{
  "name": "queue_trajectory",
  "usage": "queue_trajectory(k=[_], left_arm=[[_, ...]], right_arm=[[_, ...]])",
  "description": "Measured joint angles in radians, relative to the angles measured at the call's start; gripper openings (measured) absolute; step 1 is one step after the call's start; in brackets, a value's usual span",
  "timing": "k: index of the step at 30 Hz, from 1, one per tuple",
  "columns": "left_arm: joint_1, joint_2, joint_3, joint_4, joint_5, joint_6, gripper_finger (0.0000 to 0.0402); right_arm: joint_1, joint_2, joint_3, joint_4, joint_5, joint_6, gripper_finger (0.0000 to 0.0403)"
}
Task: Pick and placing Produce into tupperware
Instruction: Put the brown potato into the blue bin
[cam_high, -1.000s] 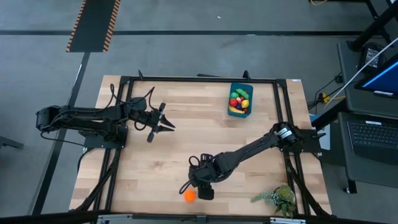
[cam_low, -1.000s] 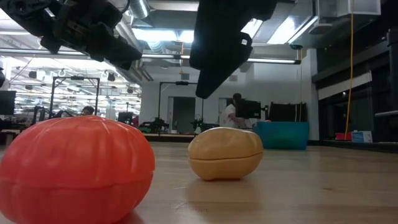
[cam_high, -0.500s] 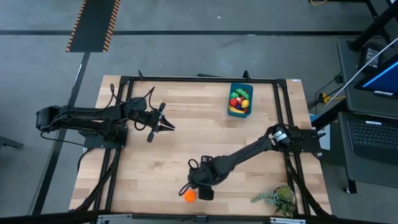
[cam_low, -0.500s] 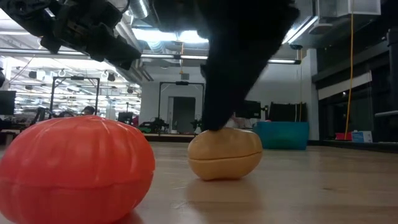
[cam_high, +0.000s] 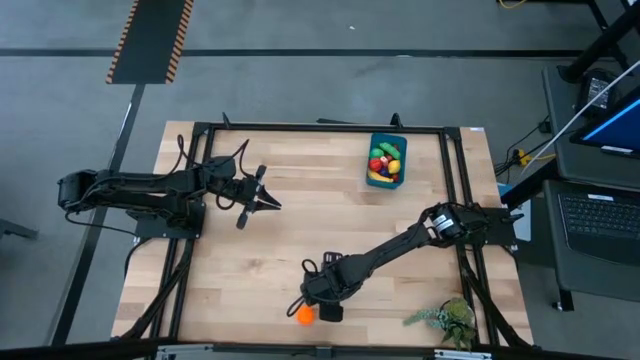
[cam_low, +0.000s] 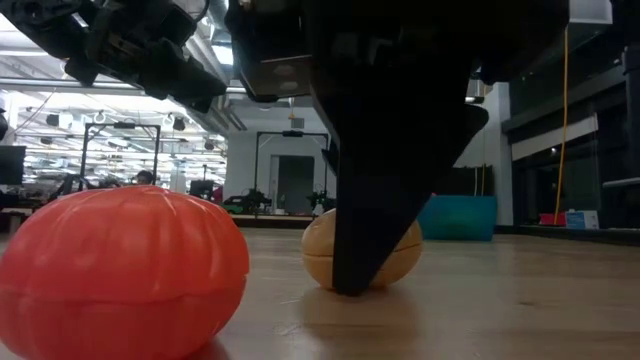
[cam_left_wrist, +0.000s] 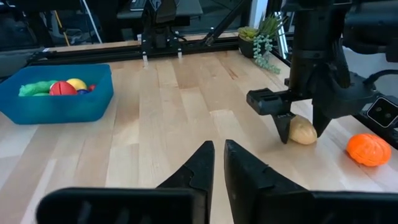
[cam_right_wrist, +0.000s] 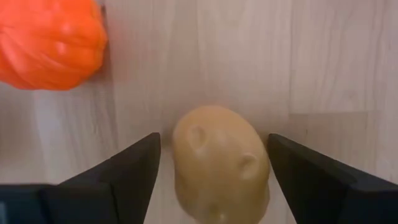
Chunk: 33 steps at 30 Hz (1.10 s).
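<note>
Most produce fills the tupperware (cam_high: 386, 160) — potato (cam_right_wrist: 219, 163) (between the open right gripper (cam_right_wrist: 214, 171)) and pumpkin (cam_high: 305, 314) remain; left gripper (cam_left_wrist: 218, 163) closed, empty.

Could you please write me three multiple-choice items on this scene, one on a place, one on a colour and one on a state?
1. Where is the potato?
A. between the right gripper's fingers
B. in the tupperware
C. under the left gripper

2. What colour is the pumpkin near the potato?
A. purple
B. orange
C. green

3. How are the right gripper's fingers?
A. shut on the potato
B. shut on nothing
C. open

Answers: 1 A, the right wrist view shows it between the two fingers; 2 B, it is orange in every view; 3 C, gaps show on both sides of the potato.
</note>
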Motion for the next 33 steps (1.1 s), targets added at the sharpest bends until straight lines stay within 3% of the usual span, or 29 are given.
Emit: queue_trajectory(k=[7, 16, 33], left_arm=[[0.000, 0.000, 0.000, 0.000, 0.000, -0.001, 0.0047], [0.000, 0.000, 0.000, 0.000, 0.000, -0.001, 0.0065], [0.000, 0.000, 0.000, -0.003, 0.000, 0.001, 0.0085]], right_arm=[[0.000, 0.001, 0.001, -0.018, -0.001, 0.000, 0.0284], [-0.001, 0.002, 0.001, -0.029, 0.000, -0.001, 0.0199], [-0.008, 0.007, 0.026, -0.085, -0.015, -0.003, 0.0198]])
